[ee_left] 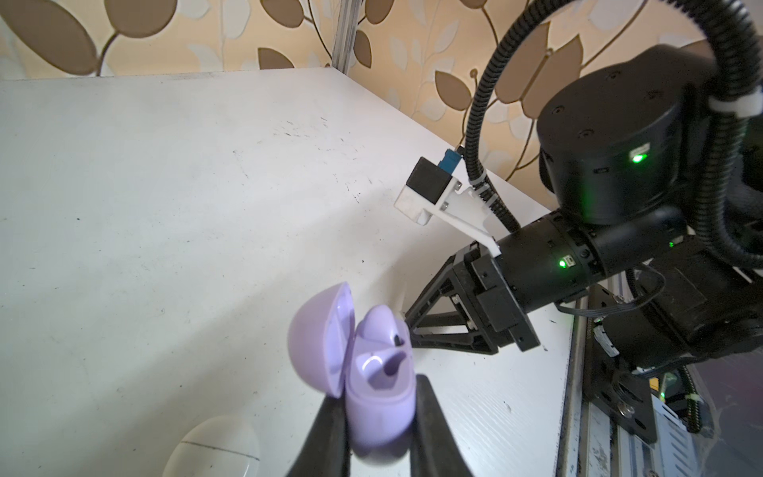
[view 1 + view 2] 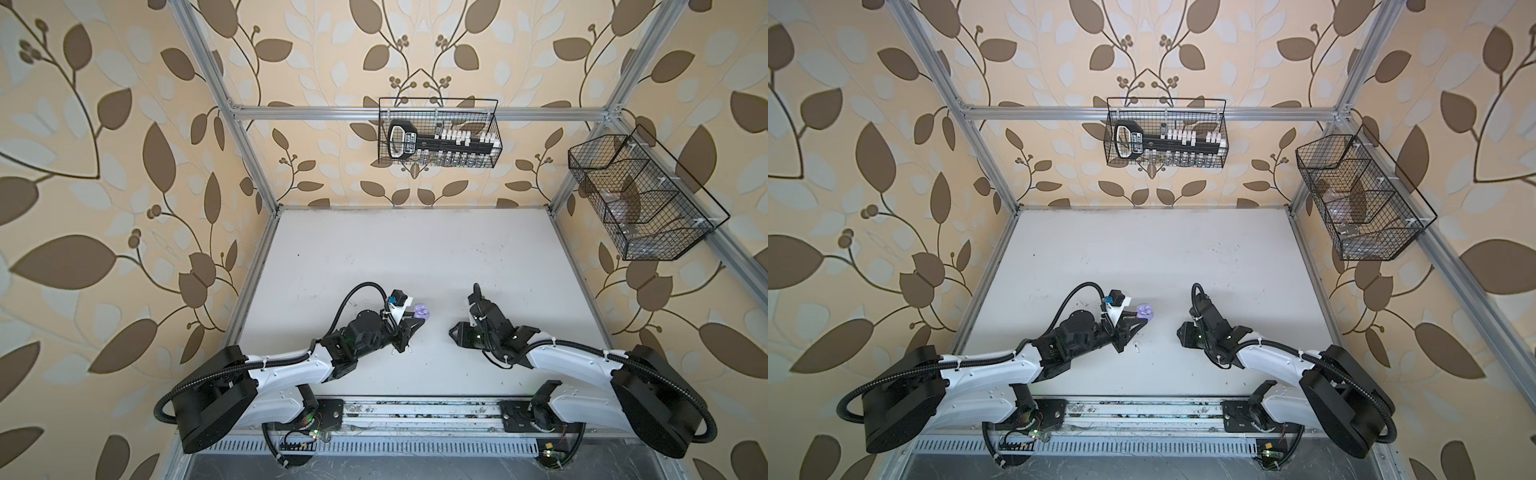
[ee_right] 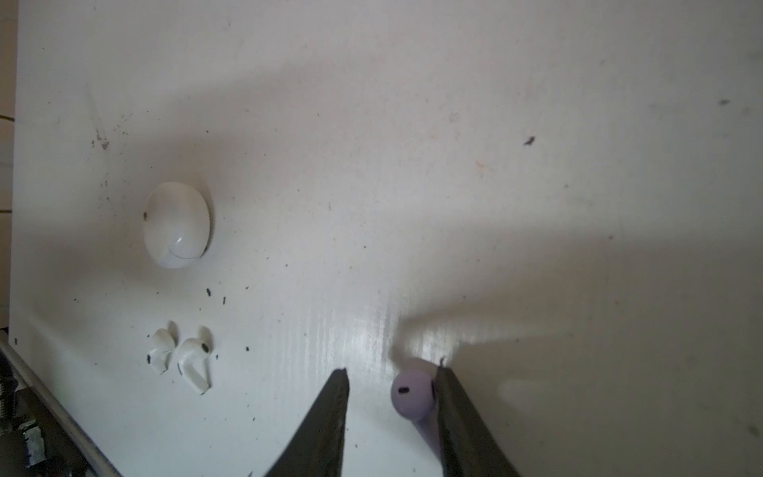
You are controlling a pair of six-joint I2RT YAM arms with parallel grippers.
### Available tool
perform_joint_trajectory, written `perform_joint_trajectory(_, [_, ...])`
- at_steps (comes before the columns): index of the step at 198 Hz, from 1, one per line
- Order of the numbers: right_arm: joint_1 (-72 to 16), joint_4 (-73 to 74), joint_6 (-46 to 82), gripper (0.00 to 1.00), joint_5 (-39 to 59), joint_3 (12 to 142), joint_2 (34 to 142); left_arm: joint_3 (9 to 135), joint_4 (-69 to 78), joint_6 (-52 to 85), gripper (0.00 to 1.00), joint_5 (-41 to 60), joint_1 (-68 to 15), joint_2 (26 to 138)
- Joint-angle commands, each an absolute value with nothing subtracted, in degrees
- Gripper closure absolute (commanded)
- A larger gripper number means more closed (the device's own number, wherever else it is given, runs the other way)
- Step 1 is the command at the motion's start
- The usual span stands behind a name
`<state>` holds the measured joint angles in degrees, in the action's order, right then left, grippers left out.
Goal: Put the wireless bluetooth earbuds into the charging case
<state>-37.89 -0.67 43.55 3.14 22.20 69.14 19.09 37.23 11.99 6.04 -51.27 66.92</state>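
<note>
With one lilac earbud (image 1: 377, 326) apparently seated, the open lilac charging case (image 1: 373, 421) is being clamped by the left gripper (image 1: 376, 390) near the middle of the tabletop (image 2: 415, 257), while the second lilac earbud (image 3: 411, 392) is being straddled, ungripped, by the parted jaws of the right gripper (image 3: 392, 371), and two white earbuds (image 3: 192, 355) are being left beside the shut white case (image 3: 176, 225).

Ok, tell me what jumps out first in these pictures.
The open lilac case stands out, clamped in the left gripper, one lilac earbud inside. A second lilac earbud rests against one finger of the open right gripper. On the table lies a closed white case, two white earbuds beside it.
</note>
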Motion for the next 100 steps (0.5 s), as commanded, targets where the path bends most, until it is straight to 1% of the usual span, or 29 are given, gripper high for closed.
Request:
perform_joint_trajectory(1, [-40.39,-0.88,44.98,0.62,5.82,21.94,64.34,20.13,38.76,11.43,0.96,6.71,-50.63,66.32])
perform_joint_trajectory(36, [-44.62,-1.05,47.71,0.61,8.15,22.3,59.69,20.38,39.19,11.69,0.96,7.3,-50.63,66.88])
perform_joint_trajectory(54, [-44.64,-3.41,47.84,0.61,6.55,21.93,58.0,20.4,39.2,11.78,0.96,7.39,-50.63,66.89])
perform_joint_trajectory(82, [-40.15,-7.39,47.2,0.61,3.53,20.29,55.67,20.39,39.33,11.86,0.96,7.38,-50.63,66.83])
perform_joint_trajectory(100, [-37.45,-8.32,45.54,0.61,3.04,19.78,56.53,20.39,39.21,11.78,0.96,7.39,-50.63,66.71])
